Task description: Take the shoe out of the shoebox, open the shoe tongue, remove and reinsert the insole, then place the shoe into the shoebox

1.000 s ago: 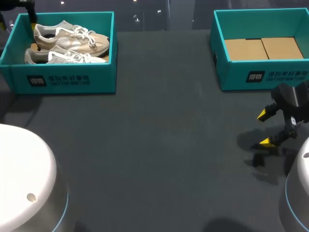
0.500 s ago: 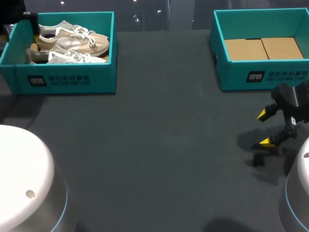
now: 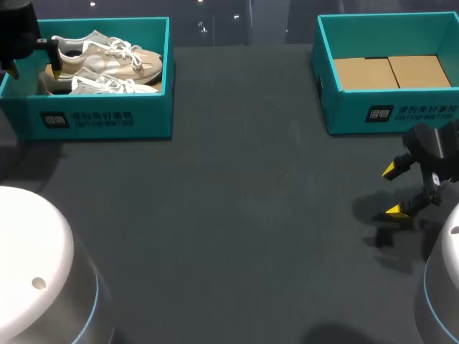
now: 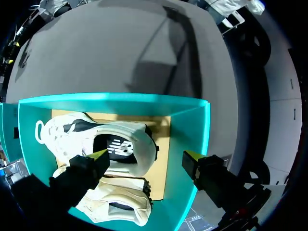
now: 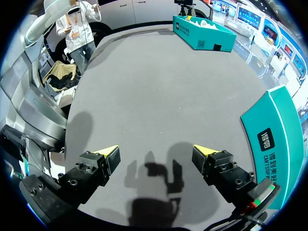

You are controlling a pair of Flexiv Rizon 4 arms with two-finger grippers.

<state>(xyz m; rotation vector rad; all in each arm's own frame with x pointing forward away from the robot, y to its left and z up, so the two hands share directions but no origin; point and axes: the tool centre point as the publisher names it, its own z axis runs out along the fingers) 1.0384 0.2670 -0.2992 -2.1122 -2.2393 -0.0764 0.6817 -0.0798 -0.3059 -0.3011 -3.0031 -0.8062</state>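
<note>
Progress: nothing is showing as done yet. Both shoes are lying in the left box (image 3: pixel 100 118), so I am judging us to be at the very first step, the reach for a shoe.
Left to do: lifting a shoe out, opening the tongue, pulling and refitting the insole, and boxing the shoe again.
Shoes: the far shoe (image 3: pixel 107 54) and the near shoe (image 3: pixel 107 84) are lying side by side on the box's cardboard floor. From the left wrist I am looking down on the near shoe (image 4: pixel 96 139), its collar facing up, with the other shoe (image 4: pixel 120 204) just beside it.
Left jaws: my left arm (image 3: pixel 18 32) is holding them wide open over the heel end of the left box (image 4: pixel 192 144). One tip is hanging over the near shoe's collar, the other over the box's end wall or just outside it. They are gripping nothing, and I cannot tell whether the inner tip is touching the shoe.
Right jaws: they are standing wide open and empty, hanging over bare bench (image 5: pixel 159 96) just in front of the right box (image 3: pixel 387 107), apart from it.
Right box: it is showing only a cardboard floor (image 3: pixel 391 72).
Next: I am judging that the left jaws need shifting inward, so both tips are bracketing the heel and clearing the wall.
</note>
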